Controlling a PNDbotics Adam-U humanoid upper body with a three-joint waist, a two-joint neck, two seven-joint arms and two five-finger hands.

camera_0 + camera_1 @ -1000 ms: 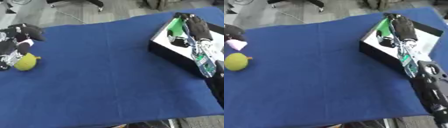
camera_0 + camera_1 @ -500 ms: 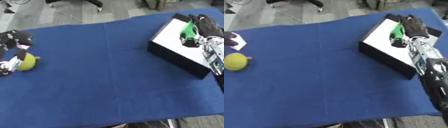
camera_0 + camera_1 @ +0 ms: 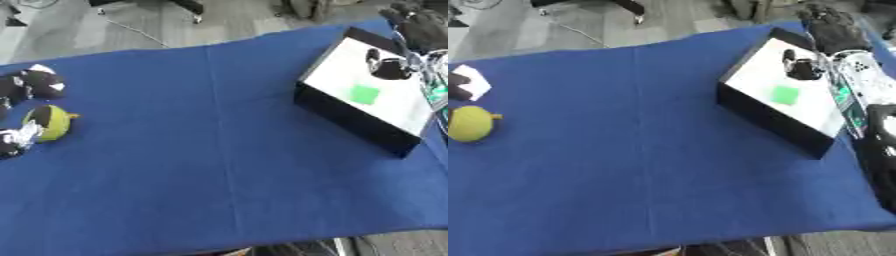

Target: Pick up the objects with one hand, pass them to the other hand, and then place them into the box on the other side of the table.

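A yellow-green fruit (image 3: pixel 51 121) lies on the blue cloth at the far left. My left hand (image 3: pixel 24 86) comes in from the left edge, open, with black-and-white fingers (image 3: pixel 14 139) on both sides of the fruit. The black box with a white inside (image 3: pixel 337 75) stands at the right. A small green thing (image 3: pixel 364 94) lies in it, beside a dark shape (image 3: pixel 386 68) that I cannot make out. My right hand (image 3: pixel 422 26) is a dark blur above the box's far corner, clear of the green thing.
The blue cloth (image 3: pixel 210 150) covers the whole table between fruit and box. My right forearm (image 3: pixel 852 92) runs along the box's right side. Grey floor and chair legs lie beyond the far edge.
My right hand has lifted out of the box toward the far right, leaving the green thing inside. My left hand has dropped lower around the fruit. The camera has shifted as well.
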